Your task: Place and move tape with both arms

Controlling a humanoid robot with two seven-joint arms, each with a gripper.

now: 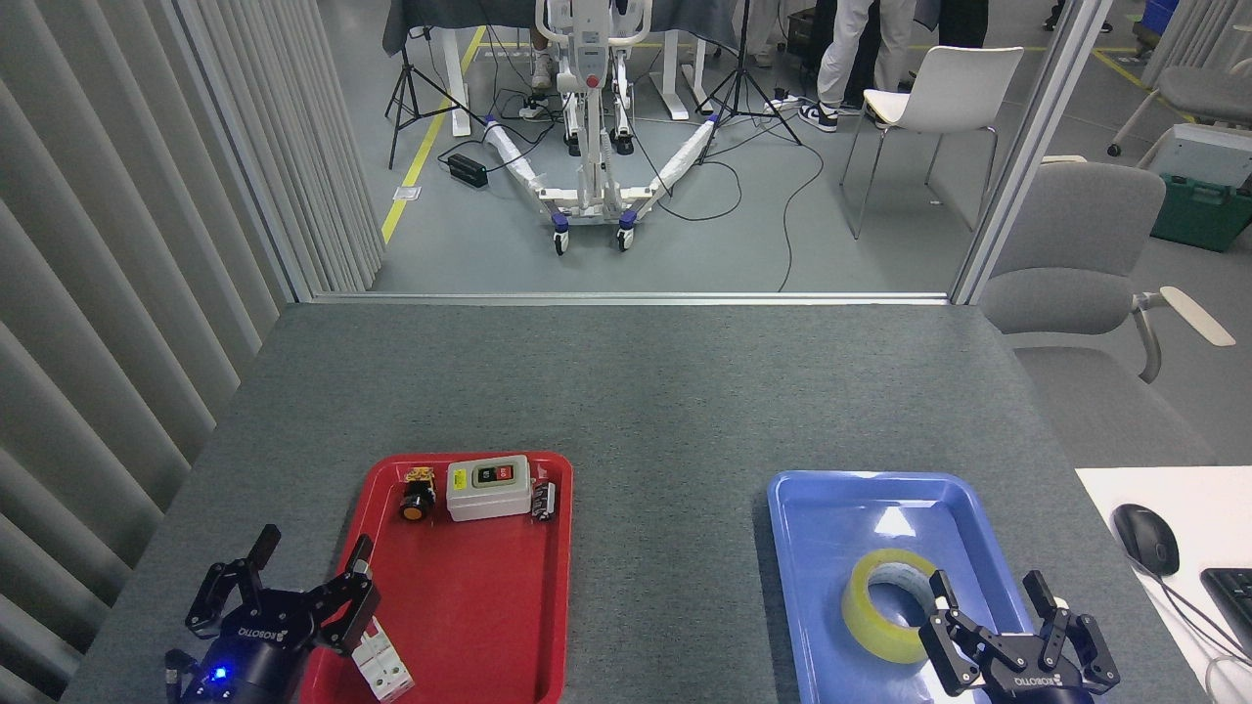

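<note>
Wide translucent yellow tape roll (888,604) lies flat in my blue plastic tray (831,528); light, stiff, likely slick. My right gripper (1007,611) is spread empty just beside it, my left gripper (293,582) spread too: grasp across its rim.

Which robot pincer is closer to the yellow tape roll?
The right pincer. It is open beside the tape on the blue tray, at the roll's right edge. The left pincer, also open, is far across at the red tray.
</note>
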